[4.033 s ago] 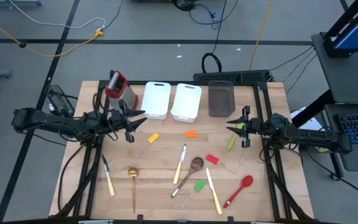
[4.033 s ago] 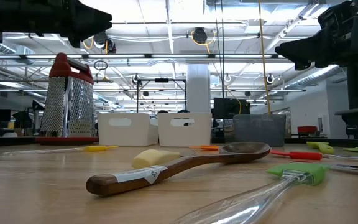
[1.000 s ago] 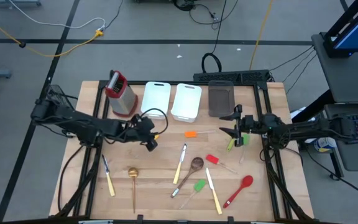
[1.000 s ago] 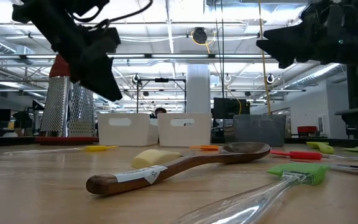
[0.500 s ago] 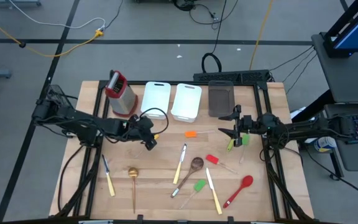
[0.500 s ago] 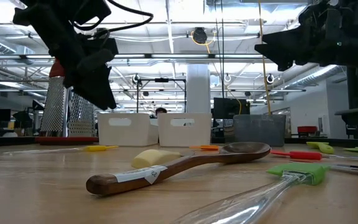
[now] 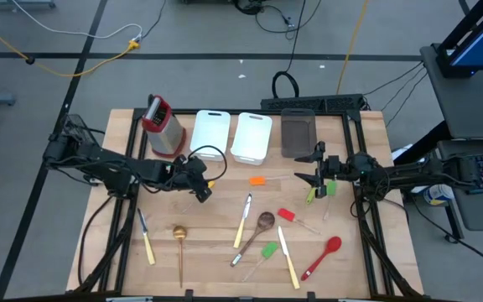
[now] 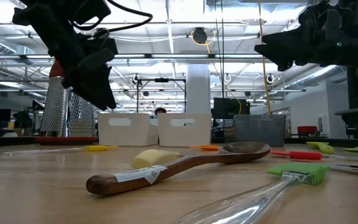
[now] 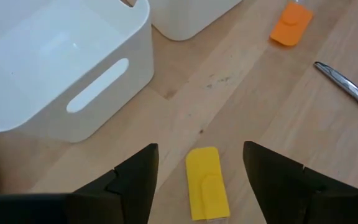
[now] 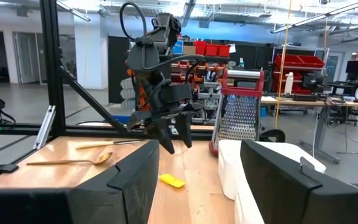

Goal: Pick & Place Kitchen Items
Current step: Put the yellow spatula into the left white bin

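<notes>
Two arms are over the wooden surface [image 7: 107, 252], and I judge the main risks in order of size of the thing involved.

1. White bins. The left white bin [image 9: 55, 68] and the second white bin [image 7: 251, 137] stand at the far edge, just beside my approach line. I judge that a descent drifting toward them would knock a bin wall and shift it.

2. Grater. The steel grater [image 7: 161, 124] stands upright near the left arm's forearm. I judge that a wide elbow swing could tip it.

3. Left end effector [image 9: 196, 180]. It hangs above the yellow spatula [image 9: 205, 190] with both fingers spread wide and nothing held; the yellow head lies between them in the wrist view, flat on the surface. I judge that so thin a piece may slide or skid out when the fingers meet, or the tips may strike the wood first.

4. Right end effector [image 10: 191, 180]. It waits near the right edge, open and empty, above the green utensil [image 7: 312, 193]. It is well apart from the left arm, so I see little risk of contact.

Open room: bare wood lies between the yellow spatula and the gold ladle [image 7: 179, 239]. The orange spatula [image 9: 289, 26] and a metal knife blade lie apart from the grasp point.
</notes>
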